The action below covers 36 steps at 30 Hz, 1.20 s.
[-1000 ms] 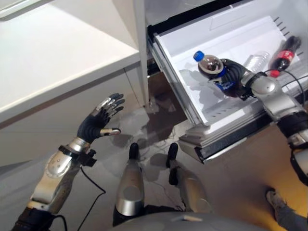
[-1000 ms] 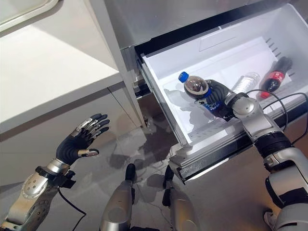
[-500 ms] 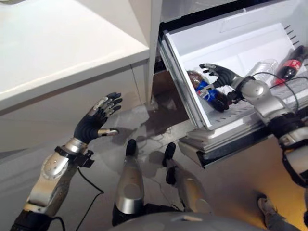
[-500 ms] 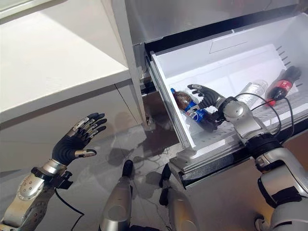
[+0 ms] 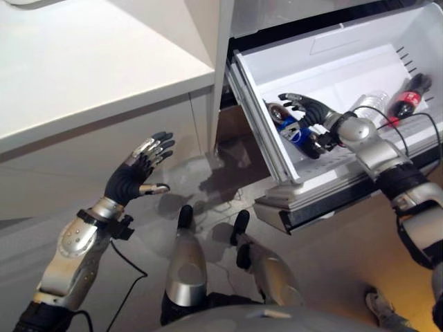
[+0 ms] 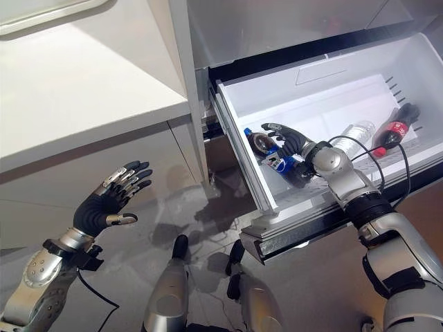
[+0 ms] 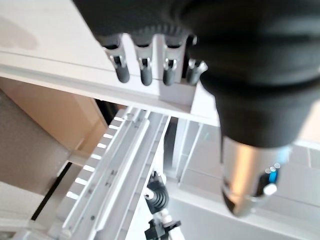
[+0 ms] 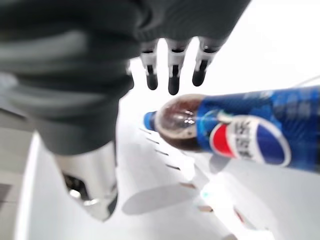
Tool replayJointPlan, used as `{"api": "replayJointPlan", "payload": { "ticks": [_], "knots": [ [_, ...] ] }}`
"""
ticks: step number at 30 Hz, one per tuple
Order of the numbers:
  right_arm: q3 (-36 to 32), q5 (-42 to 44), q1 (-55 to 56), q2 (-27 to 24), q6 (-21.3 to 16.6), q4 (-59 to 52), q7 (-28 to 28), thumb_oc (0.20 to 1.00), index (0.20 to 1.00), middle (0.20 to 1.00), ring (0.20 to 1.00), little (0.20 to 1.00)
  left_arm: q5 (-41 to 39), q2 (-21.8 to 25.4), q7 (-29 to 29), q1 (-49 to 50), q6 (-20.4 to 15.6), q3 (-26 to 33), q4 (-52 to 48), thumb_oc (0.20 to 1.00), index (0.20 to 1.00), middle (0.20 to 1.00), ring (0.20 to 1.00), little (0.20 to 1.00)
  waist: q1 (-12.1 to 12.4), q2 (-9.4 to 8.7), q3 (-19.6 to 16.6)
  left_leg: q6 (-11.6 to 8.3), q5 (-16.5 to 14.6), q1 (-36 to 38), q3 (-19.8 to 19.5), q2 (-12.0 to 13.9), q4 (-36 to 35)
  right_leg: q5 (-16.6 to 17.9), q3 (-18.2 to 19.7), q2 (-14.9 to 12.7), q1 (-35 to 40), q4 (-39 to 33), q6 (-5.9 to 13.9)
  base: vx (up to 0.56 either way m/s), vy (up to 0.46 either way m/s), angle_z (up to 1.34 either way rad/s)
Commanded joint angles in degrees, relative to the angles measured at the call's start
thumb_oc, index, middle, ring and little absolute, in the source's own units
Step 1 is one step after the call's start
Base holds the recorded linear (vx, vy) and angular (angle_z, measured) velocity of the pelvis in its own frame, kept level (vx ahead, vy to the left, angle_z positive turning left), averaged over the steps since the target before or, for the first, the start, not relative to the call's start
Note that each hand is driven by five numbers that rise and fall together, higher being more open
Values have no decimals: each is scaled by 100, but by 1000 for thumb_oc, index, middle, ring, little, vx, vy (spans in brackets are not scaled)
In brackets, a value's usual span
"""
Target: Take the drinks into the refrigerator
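The blue-labelled cola bottle lies on its side in the open refrigerator drawer, released beneath the right hand with its fingers spread, so placing looks done and withdrawing comes next, while the left hand hovers open, idle.

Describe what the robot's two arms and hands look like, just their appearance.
Both arms are silver-grey with dark joint bands. Each ends in a dark ribbed cover over wrist and hand back, with silver, dark-tipped fingers: the left hand and right hand. A thin black cable loops along the right forearm.
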Motion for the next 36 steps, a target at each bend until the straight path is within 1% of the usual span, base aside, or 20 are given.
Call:
{"api": "replayJointPlan", "payload": {
  "ticks": [1, 4, 7, 8, 10, 13, 15, 16, 17, 20, 22, 23, 26, 27, 28, 29, 30, 31, 33, 36],
  "knots": [
    [-149, 468, -234, -224, -279, -351, -179, 1000, 1000, 1000, 1000, 1000, -113, 269, -106, 246, -208, 159, -612, 1000, 1000, 1000, 1000, 1000, 170, -156, -326, 128, -306, 59, -295, 65, 438, -645, -232, -23, 336, 540, 301, 66, -32, 1],
    [-543, 949, 81, -391, -400, -772, -225, 1000, 1000, 1000, 1000, 1000, -113, 255, -152, 302, -181, 209, -585, 1000, 1000, 1000, 1000, 1000, 150, -188, -531, 120, -375, 204, -293, 77, 489, -688, -227, 13, 558, 470, 272, 76, -35, 2],
    [-817, 1132, 295, -535, -472, -1027, -292, 1000, 1000, 1000, 1000, 1000, -118, 263, -168, 350, -163, 225, -561, 1000, 1000, 1000, 1000, 1000, 132, -204, -641, 114, -412, 293, -288, 87, 513, -703, -244, 38, 711, 395, 256, 74, -28, 2],
    [-1100, 1371, 482, -696, -560, -1228, -337, 1000, 1000, 1000, 1000, 1000, -111, 225, -172, 425, -148, 275, -496, 1000, 1000, 1000, 1000, 1000, 108, -220, -761, 99, -432, 370, -284, 99, 525, -711, -246, 78, 829, 295, 243, 124, -49, 3],
    [-1412, 1429, 666, -894, -660, -1472, -450, 1000, 1000, 1000, 1000, 1000, -113, 128, -166, 509, -127, 326, -460, 1000, 1000, 1000, 1000, 1000, 95, -240, -878, 84, -462, 435, -285, 121, 556, -712, -215, 129, 973, 179, 239, 112, -38, 1],
    [-1817, 1678, 1023, -1031, -820, -1726, -542, 1000, 1000, 1000, 1000, 1000, -85, 1, -168, 595, -115, 349, -412, 1000, 1000, 1000, 1000, 1000, 65, -254, -1027, 72, -517, 543, -255, 136, 618, -713, -145, 201, 1178, 10, 233, 88, -19, -7],
    [-2172, 1999, 1328, -968, -1001, -2011, -616, 1000, 1000, 1000, 1000, 1000, -26, -99, -136, 633, -150, 384, -427, 1000, 1000, 1000, 1000, 1000, 21, -244, -1102, 69, -543, 583, -234, 148, 699, -718, -96, 231, 1285, -59, 227, 55, 4, -11],
    [-2207, 2005, 1373, -970, -997, -2036, -612, 1000, 1000, 1000, 1000, 1000, -23, -88, -134, 636, -149, 375, -432, 1000, 1000, 1000, 1000, 1000, 35, -246, -1104, 68, -551, 584, -234, 150, 708, -717, -95, 234, 1293, -65, 227, 83, 14, -9],
    [-2649, 2257, 1779, -777, -1200, -2364, -702, 1000, 1000, 1000, 1000, 1000, 61, -210, -83, 704, -185, 392, -420, 1000, 1000, 1000, 1000, 1000, -39, -238, -1184, 81, -585, 639, -231, 143, 764, -734, -39, 251, 1378, -85, 219, 89, 10, -9],
    [-3467, 2406, 2706, -421, -1424, -3086, -662, 1000, 1000, 1000, 1000, 1000, 252, -413, -23, 887, -203, 501, -389, 1000, 1000, 1000, 1000, 1000, -151, -220, -1305, 89, -643, 752, -197, 186, 805, -769, -5, 300, 1509, -112, 221, 110, 5, -15],
    [-3859, 2421, 3235, -267, -1513, -3494, -574, 1000, 1000, 1000, 1000, 1000, 364, -437, -50, 1001, -224, 528, -414, 1000, 1000, 1000, 1000, 1000, -146, -221, -1372, 89, -668, 811, -197, 207, 823, -793, 5, 323, 1562, -111, 211, 73, -1, -9],
    [-4009, 2450, 3436, -191, -1577, -3645, -563, 1000, 1000, 1000, 1000, 1000, 412, -499, -39, 1041, -250, 572, -407, 1000, 1000, 1000, 1000, 1000, -193, -216, -1385, 84, -670, 827, -195, 213, 825, -798, 12, 323, 1577, -114, 212, 57, -2, -2],
    [-4530, 2492, 4096, 253, -1788, -4034, -617, 1000, 1000, 1000, 1000, 1000, 513, -628, 9, 1084, -296, 647, -339, 1000, 1000, 1000, 1000, 1000, -285, -211, -1427, 76, -677, 864, -210, 199, 817, -806, -2, 308, 1586, -95, 223, 31, 9, -1],
    [-4558, 2485, 4140, 273, -1778, -4071, -620, 1000, 1000, 1000, 1000, 1000, 516, -615, 10, 1084, -298, 635, -338, 1000, 1000, 1000, 1000, 1000, -276, -218, -1433, 76, -677, 862, -216, 197, 818, -809, -9, 307, 1586, -93, 223, 31, 35, -2],
    [-4903, 2334, 4511, 560, -1934, -4366, -616, 1000, 1000, 1000, 1000, 1000, 608, -711, 35, 1116, -350, 743, -315, 1000, 1000, 1000, 1000, 1000, -381, -223, -1468, 85, -735, 904, -175, 188, 778, -811, -8, 285, 1584, -72, 244, 35, 39, 0],
    [-5038, 2300, 4699, 738, -1981, -4465, -613, 1000, 1000, 1000, 1000, 1000, 670, -755, 46, 1117, -375, 777, -305, 1000, 1000, 1000, 1000, 1000, -413, -221, -1491, 83, -746, 925, -146, 192, 743, -807, -15, 279, 1583, -62, 253, 36, 39, 1],
    [-5054, 2294, 4731, 758, -1974, -4494, -613, 1000, 1000, 1000, 1000, 1000, 675, -745, 48, 1121, -376, 770, -306, 1000, 1000, 1000, 1000, 1000, -404, -227, -1497, 83, -743, 928, -146, 191, 736, -808, -16, 278, 1583, -62, 254, 21, 47, 0],
    [-5177, 2266, 5088, 1140, -2034, -4656, -579, 1000, 1000, 1000, 1000, 1000, 768, -865, 102, 1124, -443, 859, -272, 1000, 1000, 1000, 1000, 1000, -499, -216, -1524, 83, -763, 955, -75, 196, 663, -805, -16, 267, 1592, -87, 274, 16, 51, 1],
    [-5273, 2317, 5482, 1517, -2047, -4811, -493, 1000, 1000, 1000, 1000, 1000, 840, -996, 150, 1155, -500, 919, -234, 1000, 1000, 1000, 1000, 1000, -560, -240, -1559, 82, -772, 969, -34, 161, 627, -757, 0, 249, 1586, -128, 303, 1, 51, -1],
    [-5422, 2250, 5777, 1939, -2118, -4742, -584, 1000, 1000, 1000, 1000, 1000, 861, -1152, 245, 1093, -573, 1040, -179, 1000, 1000, 1000, 1000, 1000, -687, -288, -1553, 103, -824, 863, 3, 83, 719, -700, 37, 163, 1546, -147, 350, -27, 36, -3]
  ]
}}
